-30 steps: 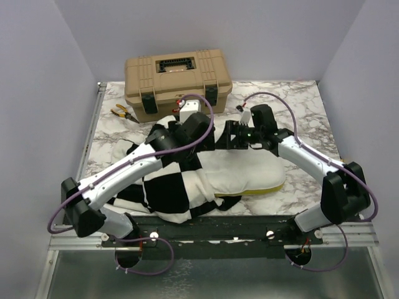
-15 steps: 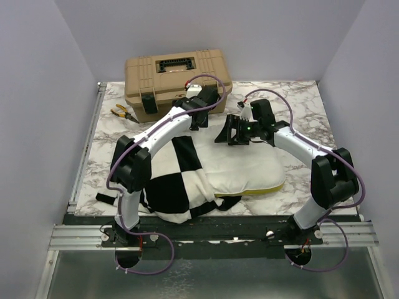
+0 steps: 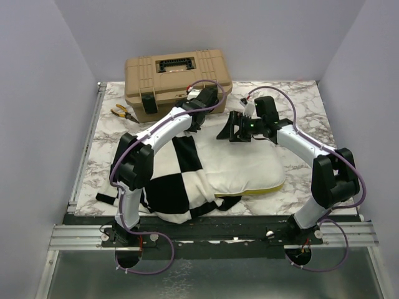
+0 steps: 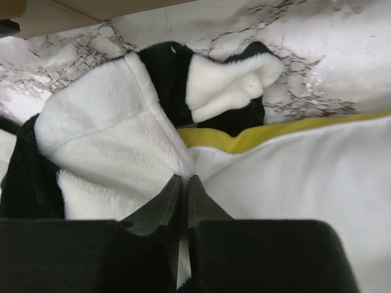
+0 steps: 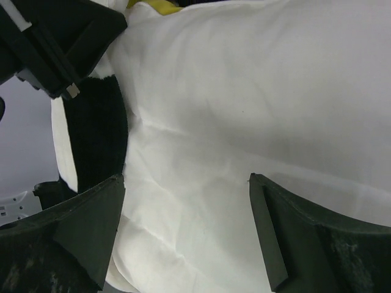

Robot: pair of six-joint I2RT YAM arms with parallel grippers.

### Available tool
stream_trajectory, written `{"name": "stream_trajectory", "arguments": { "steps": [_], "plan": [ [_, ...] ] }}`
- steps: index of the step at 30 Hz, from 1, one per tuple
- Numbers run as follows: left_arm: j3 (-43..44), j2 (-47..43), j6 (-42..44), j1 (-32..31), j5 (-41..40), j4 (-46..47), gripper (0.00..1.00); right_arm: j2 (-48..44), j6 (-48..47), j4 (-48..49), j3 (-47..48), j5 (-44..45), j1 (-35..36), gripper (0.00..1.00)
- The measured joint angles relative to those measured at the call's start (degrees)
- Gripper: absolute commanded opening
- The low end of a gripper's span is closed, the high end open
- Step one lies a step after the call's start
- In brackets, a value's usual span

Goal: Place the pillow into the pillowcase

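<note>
Fleece in black and cream squares fills the left half of my left wrist view: the pillowcase (image 4: 104, 128), its hem drawn in folds toward my left gripper (image 4: 182, 183). Those fingers (image 4: 162, 207) are pressed almost together, with only a thin slit between them, pinching the fabric right where the hem meets the pillow (image 4: 305, 195). (The folds run to my fingertips, so I take it to be the hem I hold.) The pillow's yellow edge strip (image 4: 275, 131) crosses the frame just above that spot.

From above, the pillow (image 3: 246, 168) lies in the middle of the marble table (image 3: 299, 106). Its left part is inside the pillowcase (image 3: 168, 184) and its right part is bare. My left gripper (image 3: 194, 123) sits at the upper edge of the fabric, just below the tan toolbox (image 3: 177, 78). Yellow-handled pliers (image 3: 124, 113) lie to the left of the box.

My right gripper (image 3: 223, 134) hangs over the pillow's upper edge, near the left one. In its own view the right gripper (image 5: 186, 180) is spread wide above the white pillow (image 5: 244, 91), holding nothing, with a black patch of pillowcase (image 5: 98, 134) at the left.

A second ago my left arm lay low across the case with its elbow out at the lower left, and the fabric was bunched beneath it. Now the elbow stands up and the wrist has reached toward the toolbox, so the squares lie in plain sight. Since half a second ago little has shifted; my right gripper has edged slightly up and to the right.
</note>
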Motion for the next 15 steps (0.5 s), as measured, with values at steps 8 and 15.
{"name": "stream_trajectory", "arguments": {
  "steps": [8, 15],
  "plan": [
    [0.0, -7.1, 0.5, -4.3, 6.9, 2.9, 0.00, 0.0, -1.3, 0.1, 2.6, -0.6, -0.6, 0.88],
    [-4.0, -11.5, -1.6, -7.5, 22.0, 16.3, 0.00, 0.1, -3.1, 0.1, 3.2, -0.6, -3.5, 0.88]
  ]
}}
